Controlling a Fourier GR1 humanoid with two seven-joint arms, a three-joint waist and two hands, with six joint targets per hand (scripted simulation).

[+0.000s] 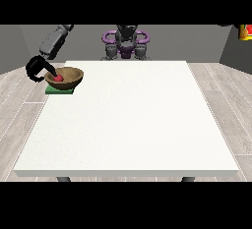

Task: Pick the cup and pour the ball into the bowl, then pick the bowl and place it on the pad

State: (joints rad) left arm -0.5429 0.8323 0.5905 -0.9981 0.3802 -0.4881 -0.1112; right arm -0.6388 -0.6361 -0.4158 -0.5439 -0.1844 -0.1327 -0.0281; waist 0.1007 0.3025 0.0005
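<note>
- No brand, label or writing can be read on anything in the room.
- One shallow brown wooden bowl sits in the upper left of the frame, at the left edge of the large white table.
- The bowl rests on one flat green square pad, whose edge shows beneath it on the near side.
- One small red ball lies inside the bowl, towards its left wall.
- One black hand shows, at the view's left, on a grey arm slanting down from the top; its fingers curl over the bowl's left rim, clamped on it, with one reaching inside near the ball.
- The robot's dark torso with purple rings stands behind the table at top centre.
- One red and yellow object peeks in at the upper right corner, too cut off to identify.
</note>
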